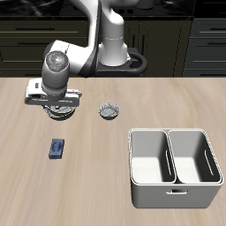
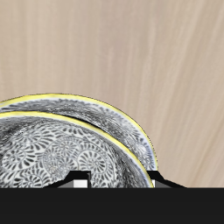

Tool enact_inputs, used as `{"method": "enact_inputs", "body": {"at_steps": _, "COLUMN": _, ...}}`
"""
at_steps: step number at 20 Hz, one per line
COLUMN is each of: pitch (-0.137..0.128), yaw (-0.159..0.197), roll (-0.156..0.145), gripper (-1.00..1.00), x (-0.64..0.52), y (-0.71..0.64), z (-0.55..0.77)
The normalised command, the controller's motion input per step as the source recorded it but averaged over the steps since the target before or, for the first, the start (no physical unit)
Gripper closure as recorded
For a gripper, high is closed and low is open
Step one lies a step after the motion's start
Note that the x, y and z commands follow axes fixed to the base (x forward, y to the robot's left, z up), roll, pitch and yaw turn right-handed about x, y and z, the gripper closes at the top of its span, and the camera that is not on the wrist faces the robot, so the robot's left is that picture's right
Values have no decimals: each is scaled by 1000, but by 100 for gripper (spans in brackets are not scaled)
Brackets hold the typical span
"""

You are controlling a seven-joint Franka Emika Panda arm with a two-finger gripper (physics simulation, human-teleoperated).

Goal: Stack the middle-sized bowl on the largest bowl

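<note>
The middle-sized bowl [image 2: 61,157] sits nested inside the largest bowl [image 2: 109,115]; their two yellow rims run side by side in the wrist view. In the exterior view the stack [image 1: 64,113] stands toward the table's back, mostly hidden under my hand. My gripper [image 1: 58,104] is low over the bowls. In the wrist view the gripper [image 2: 115,180] has its fingers [image 2: 80,183] apart, one inside the middle-sized bowl and one just outside its rim, not pressing on it.
The smallest bowl [image 1: 109,111] stands beside the stack near the table's middle. A white double-compartment bin [image 1: 174,181] stands near the front edge. A small blue object [image 1: 57,148] lies in front of the stack.
</note>
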Motion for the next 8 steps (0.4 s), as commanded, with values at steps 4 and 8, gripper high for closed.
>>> {"method": "enact_inputs", "body": {"at_steps": 4, "pitch": -4, "yaw": 66, "roll": -30, "gripper": -100, "x": -149, "y": 210, "z": 98}}
{"method": "enact_inputs", "body": {"at_steps": 8, "pitch": -11, "yaw": -9, "roll": 50, "gripper": -100, "x": -108, "y": 252, "z": 236}}
